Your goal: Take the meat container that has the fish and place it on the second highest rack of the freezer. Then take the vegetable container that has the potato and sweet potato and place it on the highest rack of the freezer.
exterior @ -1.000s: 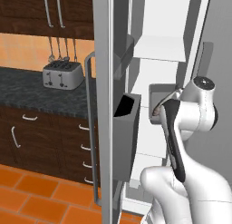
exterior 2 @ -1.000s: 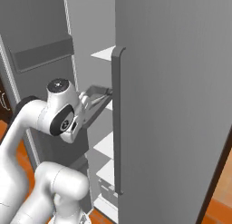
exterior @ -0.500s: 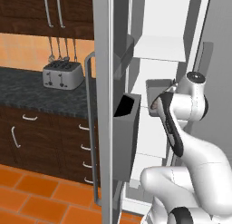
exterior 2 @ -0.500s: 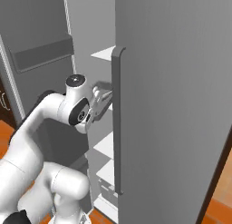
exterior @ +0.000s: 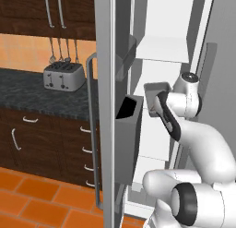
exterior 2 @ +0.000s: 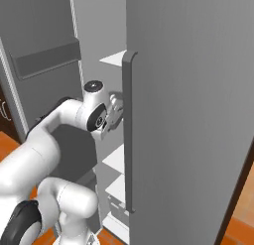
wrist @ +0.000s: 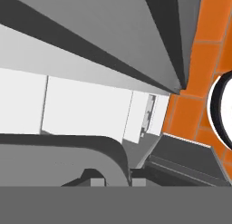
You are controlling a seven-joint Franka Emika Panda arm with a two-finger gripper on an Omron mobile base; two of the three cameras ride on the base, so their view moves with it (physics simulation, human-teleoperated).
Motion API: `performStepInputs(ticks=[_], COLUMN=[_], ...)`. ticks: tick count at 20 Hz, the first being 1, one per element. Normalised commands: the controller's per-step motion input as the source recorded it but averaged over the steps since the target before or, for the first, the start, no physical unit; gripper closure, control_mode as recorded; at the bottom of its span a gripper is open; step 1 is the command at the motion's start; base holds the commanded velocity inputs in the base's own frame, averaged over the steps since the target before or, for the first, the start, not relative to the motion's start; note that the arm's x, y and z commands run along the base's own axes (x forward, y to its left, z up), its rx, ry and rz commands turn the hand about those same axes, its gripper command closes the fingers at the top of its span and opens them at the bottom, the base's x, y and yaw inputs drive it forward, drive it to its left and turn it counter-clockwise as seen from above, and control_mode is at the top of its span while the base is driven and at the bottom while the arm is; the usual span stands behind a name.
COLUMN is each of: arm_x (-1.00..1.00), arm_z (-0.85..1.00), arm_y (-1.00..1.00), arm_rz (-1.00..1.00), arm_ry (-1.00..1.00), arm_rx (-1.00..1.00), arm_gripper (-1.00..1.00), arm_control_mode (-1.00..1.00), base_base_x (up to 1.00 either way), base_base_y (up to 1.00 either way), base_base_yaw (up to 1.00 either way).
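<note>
Hand [exterior: 155, 99] is closed down tight, apparently nipping the rim of a grey container [exterior: 154, 87], which sits right at its fingertips inside the freezer. In the hand view the container's rounded corner [wrist: 68, 155] runs up against the tips.

Since a sec ago the arm has folded in: the elbow has swung up and toward the cameras, the wrist has crept a bit deeper and higher among the shelves, and the container went w/ it. We read that as a carry in progress, heading for a rack, not yet set down.

Hard to make out:
- Contents are hidden, so we can't tell fish from potato and sweet potato.
- The freezer top is cut off above the white shelf [exterior: 163, 49], so we can't count racks.
- In the right base view the freezer door [exterior 2: 198, 90] blocks the interior, and the hand [exterior 2: 116, 111] is half lost at its edge.
</note>
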Motion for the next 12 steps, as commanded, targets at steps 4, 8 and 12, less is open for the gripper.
performStepInputs(ticks=[4, 8, 12], arm_x=[0.00, -0.05, 0.24], arm_z=[0.00, 0.00, 0.00], arm_y=[0.02, 0.02, 0.00], arm_rz=[-0.02, 0.00, 0.00], arm_ry=[0.00, -0.02, 0.05], arm_rx=[0.00, -0.01, -0.01], arm_gripper=[1.00, 1.00, 1.00], arm_control_mode=[-1.00, -1.00, -1.00], base_base_x=[0.00, 0.00, 0.00], base_base_y=[0.00, 0.00, 0.00], base_base_yaw=[0.00, 0.00, 0.00])
